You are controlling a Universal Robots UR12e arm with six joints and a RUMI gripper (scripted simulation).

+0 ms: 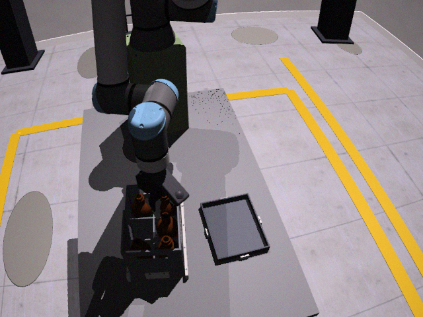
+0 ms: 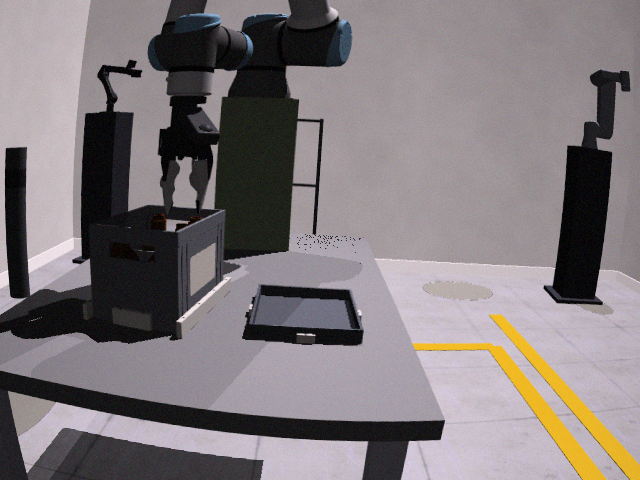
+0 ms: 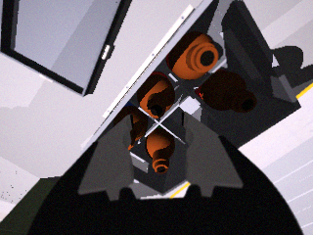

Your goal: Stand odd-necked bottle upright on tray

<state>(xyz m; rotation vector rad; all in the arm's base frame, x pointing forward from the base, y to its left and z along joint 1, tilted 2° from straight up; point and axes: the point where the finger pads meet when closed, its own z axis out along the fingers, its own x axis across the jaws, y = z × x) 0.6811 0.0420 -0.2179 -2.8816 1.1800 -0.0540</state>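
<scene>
The dark crate (image 1: pixel 153 228) stands on the table's left side, with several brown bottles upright in its compartments. In the wrist view I see the bottles from above: one at the far end (image 3: pixel 196 56), one in shadow (image 3: pixel 230 93), one in the middle (image 3: pixel 156 95), one partly behind my left finger (image 3: pixel 131 128), and one straight below me (image 3: pixel 158 151). My gripper (image 2: pixel 183 205) hangs just above the crate's far end, fingers apart and empty, tips about level with the rim. It straddles the bottle below in the wrist view (image 3: pixel 158 147). The black tray (image 1: pixel 234 228) lies empty to the crate's right.
The crate (image 2: pixel 155 268) has white inner dividers and a pale strip along its right base. The tray (image 2: pixel 303 312) sits a short gap away from it. A green pedestal (image 2: pixel 255 175) carries the arm behind the table. Dark posts stand on the floor around.
</scene>
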